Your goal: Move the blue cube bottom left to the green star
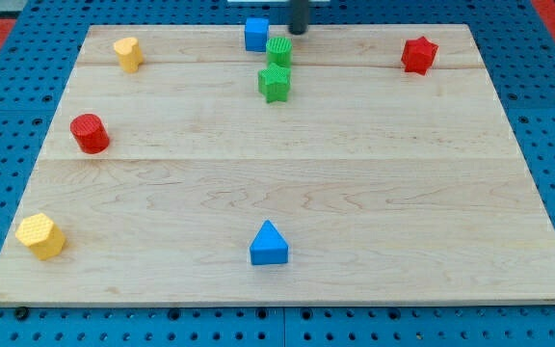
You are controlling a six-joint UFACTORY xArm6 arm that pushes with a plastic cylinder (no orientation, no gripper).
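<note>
While the dark rod comes down from the view's top edge, my tip point(299, 32) sits at the far edge of the wooden board point(287, 193). This arm has no jaws to open or shut, only that plain rod end, and it holds nothing. Just to the view's left of my tip stands the blue cube point(255, 34), close by but whether they touch cannot be told. Just below my tip and slightly to the view's left is a green cylinder point(278, 51), beside the blue cube's lower right corner. Directly below that cylinder, a little farther from my tip, lies the green star point(274, 84), with no gap seen between the two green pieces. So the blue cube sits up and to the view's left of the green star. Well to the view's right of my tip is a red star point(418, 55). Far to the view's left is a yellow heart point(128, 53), and below it a red cylinder point(90, 133). Well apart from my tip, near the view's bottom, are a yellow hexagonal block point(41, 236) at the left corner and a blue triangular block point(269, 244) near the middle.
</note>
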